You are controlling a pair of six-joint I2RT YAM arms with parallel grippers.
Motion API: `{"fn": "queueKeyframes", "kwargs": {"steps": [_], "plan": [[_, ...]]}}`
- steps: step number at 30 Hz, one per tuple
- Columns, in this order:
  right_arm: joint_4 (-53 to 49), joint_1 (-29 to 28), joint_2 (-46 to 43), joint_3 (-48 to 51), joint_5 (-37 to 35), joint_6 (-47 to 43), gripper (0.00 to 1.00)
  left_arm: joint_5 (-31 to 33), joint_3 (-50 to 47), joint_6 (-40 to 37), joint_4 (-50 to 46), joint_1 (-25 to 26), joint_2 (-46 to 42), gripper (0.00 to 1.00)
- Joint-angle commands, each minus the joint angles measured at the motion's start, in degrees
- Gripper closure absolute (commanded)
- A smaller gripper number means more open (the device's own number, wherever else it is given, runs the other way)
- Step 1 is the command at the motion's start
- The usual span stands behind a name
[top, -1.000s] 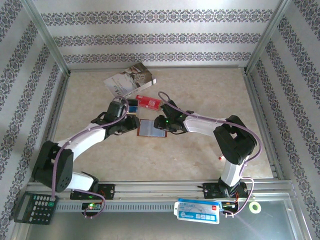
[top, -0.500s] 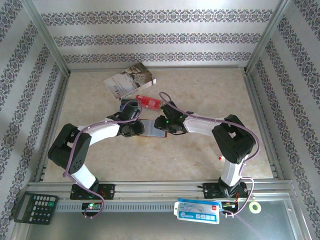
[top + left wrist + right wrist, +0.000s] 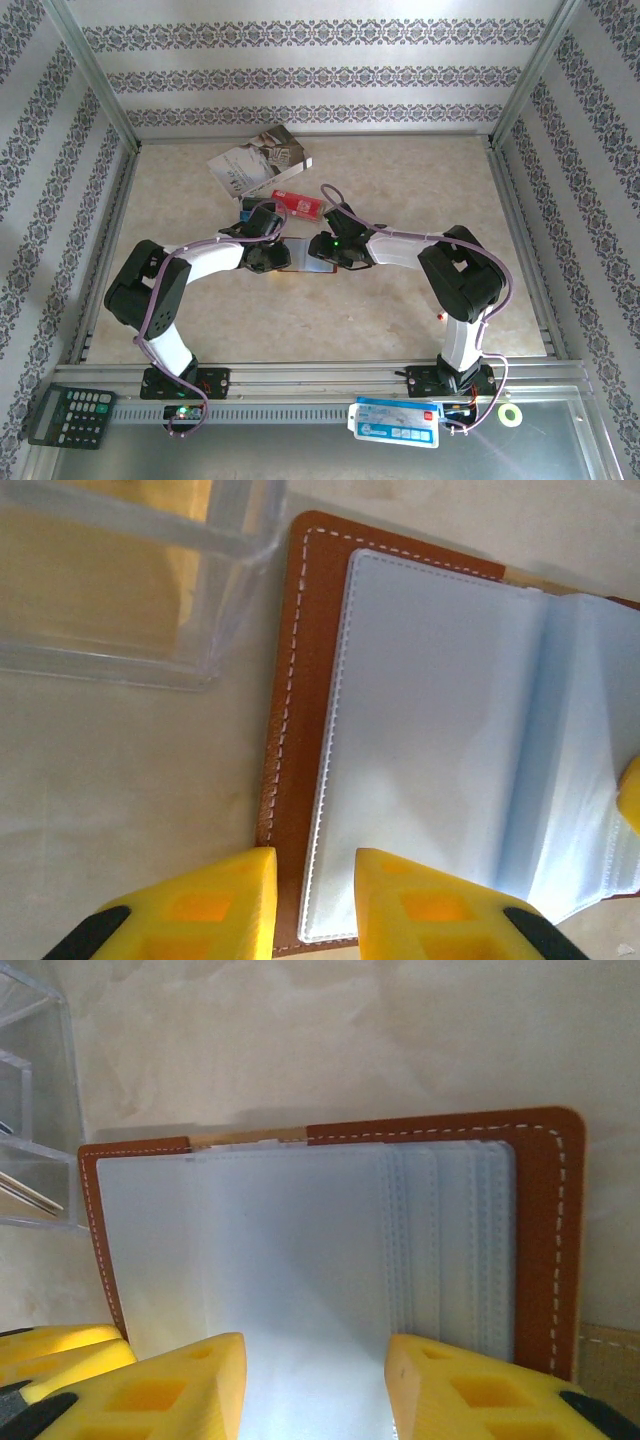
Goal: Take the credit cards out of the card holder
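The brown leather card holder [image 3: 303,256] lies open and flat mid-table, its pale blue-grey sleeves [image 3: 430,720] facing up. My left gripper [image 3: 315,905] hangs over its left edge [image 3: 300,680], with the yellow jaws a narrow gap apart across the stitched border and a sleeve corner. My right gripper [image 3: 315,1390] is open over the middle sleeves, and the holder's brown border [image 3: 545,1240] lies to its right. No credit card's face shows in the sleeves. Thin card edges [image 3: 28,1198] stand in a clear box [image 3: 35,1110]. From above, the left gripper [image 3: 283,257] and right gripper [image 3: 318,250] meet at the holder.
The clear box [image 3: 120,590] stands just beyond the holder's left end, with something tan showing through it. A red packet [image 3: 297,203] and a white-grey booklet [image 3: 260,160] lie behind. A calculator [image 3: 68,415] and a blue-white pack [image 3: 395,420] rest on the near rail.
My left arm came down over the holder's left edge, and its jaws have narrowed. The right gripper has stayed on the holder.
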State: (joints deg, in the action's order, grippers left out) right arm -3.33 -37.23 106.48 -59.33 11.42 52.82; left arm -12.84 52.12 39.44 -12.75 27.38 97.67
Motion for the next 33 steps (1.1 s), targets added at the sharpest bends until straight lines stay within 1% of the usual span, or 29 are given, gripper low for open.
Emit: {"fn": "queueKeyframes", "kwargs": {"steps": [1,5,8,10,12,15,19,23,26,28,30,33], "plan": [[-1.2,0.1,2.8,2.3,1.3,1.5,0.56,-4.3,1.7,-0.1,-0.4,0.7,1.7,0.76],[-0.8,0.4,2.8,2.7,1.2,1.8,0.56,-5.9,2.8,-0.6,-0.9,0.8,1.2,0.79],[-0.4,0.6,2.8,2.8,1.4,2.0,0.56,-5.7,3.1,-1.0,-0.8,0.9,1.2,0.78],[-0.2,0.7,2.9,3.0,1.5,2.1,0.56,-5.1,3.4,-1.4,-1.2,0.8,2.0,0.76],[0.2,0.8,2.7,3.1,1.8,2.3,0.56,-6.3,3.8,-1.4,-0.9,0.9,3.0,0.76],[0.8,1.2,1.7,3.7,2.0,2.1,0.57,-9.9,3.8,-0.7,1.7,0.9,3.7,0.76],[2.3,2.2,-1.4,4.7,2.3,1.6,0.56,-12.2,4.7,-0.7,2.5,0.7,3.6,0.76],[3.0,3.2,-7.0,4.7,2.8,0.9,0.54,-10.2,5.6,-1.9,-0.1,-0.2,0.4,0.74],[2.3,4.1,-12.3,4.2,1.5,-1.2,0.50,-7.2,6.1,-3.5,-2.7,-1.5,-4.1,0.66],[1.5,5.1,-16.5,4.4,-0.6,-3.4,0.45,-4.3,6.4,-4.9,-4.7,-2.7,-7.3,0.57],[-0.2,6.2,-20.8,4.9,-4.4,-6.9,0.40,-0.2,6.4,-6.4,-6.8,-4.4,-11.2,0.46],[-3.4,8.3,-26.7,6.0,-11.5,-13.8,0.33,6.8,5.6,-8.3,-8.7,-7.7,-16.8,0.34]]}}
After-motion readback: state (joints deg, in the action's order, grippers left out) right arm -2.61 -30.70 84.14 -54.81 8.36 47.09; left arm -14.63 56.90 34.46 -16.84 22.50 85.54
